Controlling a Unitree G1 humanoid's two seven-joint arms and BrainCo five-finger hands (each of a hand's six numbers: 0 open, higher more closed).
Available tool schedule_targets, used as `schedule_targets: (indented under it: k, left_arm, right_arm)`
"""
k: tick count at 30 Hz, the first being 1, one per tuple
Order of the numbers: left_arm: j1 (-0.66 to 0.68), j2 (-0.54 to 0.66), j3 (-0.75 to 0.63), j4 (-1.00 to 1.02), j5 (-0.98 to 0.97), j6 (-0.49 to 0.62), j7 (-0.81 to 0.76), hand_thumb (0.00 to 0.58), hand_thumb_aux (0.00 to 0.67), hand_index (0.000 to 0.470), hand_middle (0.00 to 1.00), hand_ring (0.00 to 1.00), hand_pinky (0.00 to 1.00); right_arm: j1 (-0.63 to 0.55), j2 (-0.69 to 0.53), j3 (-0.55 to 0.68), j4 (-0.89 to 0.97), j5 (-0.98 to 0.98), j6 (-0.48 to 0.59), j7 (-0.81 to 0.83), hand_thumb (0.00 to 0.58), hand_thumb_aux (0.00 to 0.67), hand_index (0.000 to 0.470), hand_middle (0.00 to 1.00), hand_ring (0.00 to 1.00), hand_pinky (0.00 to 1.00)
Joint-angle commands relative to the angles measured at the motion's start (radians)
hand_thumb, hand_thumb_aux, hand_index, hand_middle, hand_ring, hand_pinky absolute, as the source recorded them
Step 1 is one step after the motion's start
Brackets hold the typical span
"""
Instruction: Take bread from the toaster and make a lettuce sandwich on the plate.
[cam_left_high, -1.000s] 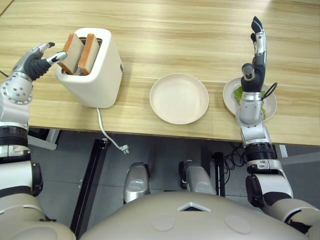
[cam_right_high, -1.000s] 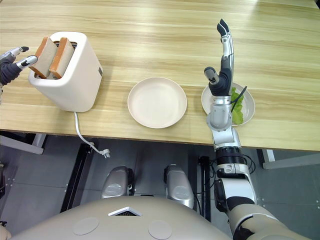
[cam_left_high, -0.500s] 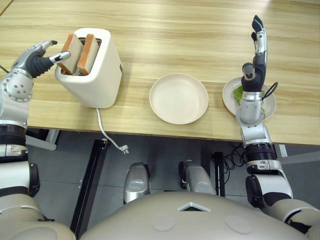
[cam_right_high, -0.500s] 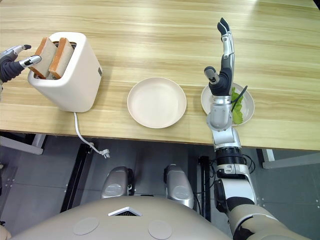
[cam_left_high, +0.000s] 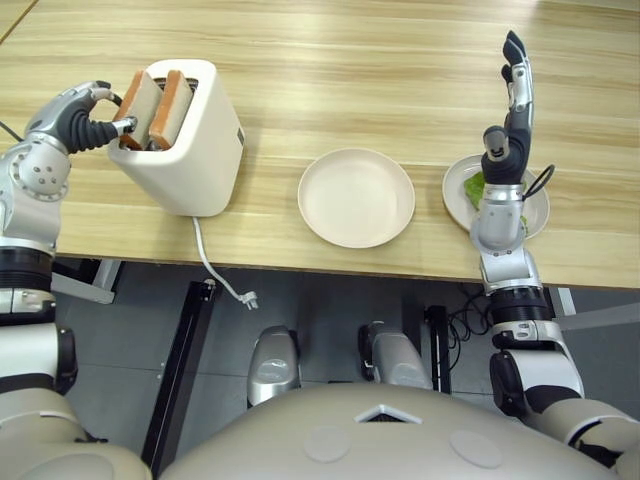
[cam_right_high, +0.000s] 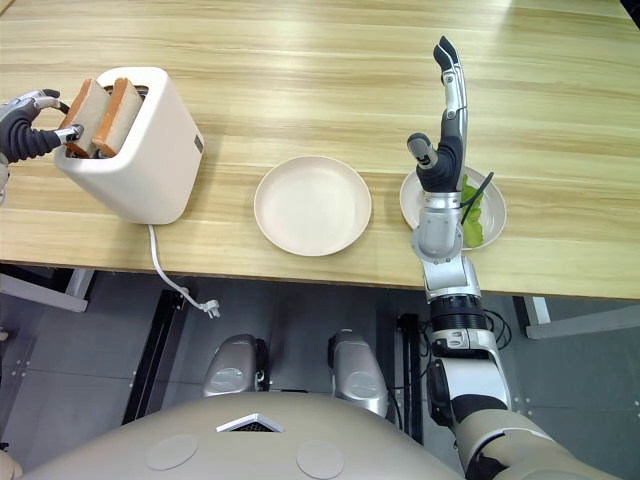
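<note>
A white toaster (cam_left_high: 190, 140) stands at the table's left with two toasted bread slices upright in its slots. My left hand (cam_left_high: 85, 112) is beside it, fingers curled onto the left bread slice (cam_left_high: 138, 95), which still sits in its slot; the right slice (cam_left_high: 170, 93) is untouched. An empty cream plate (cam_left_high: 356, 197) lies in the middle near the front edge. Lettuce (cam_right_high: 472, 225) lies on a small dish (cam_left_high: 540, 205) at the right. My right hand (cam_left_high: 512, 110) is held above that dish, fingers straight and pointing away, holding nothing.
The toaster's cord (cam_left_high: 215, 262) hangs off the table's front edge with its plug loose below. Bare wooden tabletop (cam_left_high: 350, 70) stretches behind the plate and between the toaster and the dishes.
My left hand has moved in against the toaster and its fingers have curled from spread to closed on the left slice. The right hand has kept still.
</note>
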Motion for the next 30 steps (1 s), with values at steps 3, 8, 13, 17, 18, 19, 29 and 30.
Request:
schedule_targets:
  k: [3, 8, 13, 17, 18, 19, 29, 30]
  left_arm:
    - [0.02, -0.028, 0.027, -0.032, -0.048, -0.007, 0.01, 0.58, 0.67, 0.46, 1.0, 1.0, 1.0]
    - [-0.019, -0.043, 0.059, -0.062, -0.089, -0.011, 0.025, 0.58, 0.67, 0.46, 1.0, 1.0, 1.0]
    - [-0.115, -0.035, 0.086, 0.018, -0.099, -0.022, 0.081, 0.58, 0.67, 0.46, 1.0, 1.0, 1.0]
    - [-0.178, -0.004, 0.1, 0.042, -0.1, -0.043, 0.092, 0.58, 0.67, 0.46, 1.0, 1.0, 1.0]
    - [-0.202, -0.005, 0.114, 0.032, -0.126, -0.052, 0.073, 0.58, 0.67, 0.46, 1.0, 1.0, 1.0]
    - [-0.221, -0.007, 0.122, 0.028, -0.144, -0.06, 0.058, 0.58, 0.67, 0.46, 1.0, 1.0, 1.0]
    - [-0.206, -0.187, 0.196, -0.213, -0.451, 0.002, -0.132, 0.58, 0.67, 0.46, 1.0, 1.0, 1.0]
    - [-0.196, -0.204, 0.197, -0.243, -0.474, 0.016, -0.151, 0.58, 0.67, 0.46, 1.0, 1.0, 1.0]
  right_arm:
    - [0.003, 0.002, 0.001, -0.009, -0.002, 0.009, 0.006, 0.0, 0.0, 0.0, 0.0, 0.0, 0.0]
    - [-0.002, 0.004, 0.003, -0.004, -0.005, 0.011, 0.005, 0.0, 0.0, 0.0, 0.0, 0.0, 0.0]
    - [-0.011, 0.01, 0.009, 0.006, -0.01, 0.014, 0.002, 0.0, 0.0, 0.0, 0.0, 0.0, 0.0]
    - [-0.02, 0.015, 0.013, 0.017, -0.012, 0.013, 0.0, 0.0, 0.0, 0.0, 0.0, 0.0, 0.0]
    - [-0.02, 0.015, 0.014, 0.017, -0.012, 0.013, -0.001, 0.0, 0.0, 0.0, 0.0, 0.0, 0.0]
    - [-0.02, 0.016, 0.014, 0.017, -0.013, 0.013, -0.003, 0.0, 0.0, 0.0, 0.0, 0.0, 0.0]
    - [-0.075, -0.004, -0.025, 0.078, 0.126, 0.027, 0.078, 0.0, 0.0, 0.0, 0.0, 0.0, 0.0]
    - [-0.08, -0.014, -0.032, 0.078, 0.147, 0.034, 0.099, 0.0, 0.0, 0.0, 0.0, 0.0, 0.0]
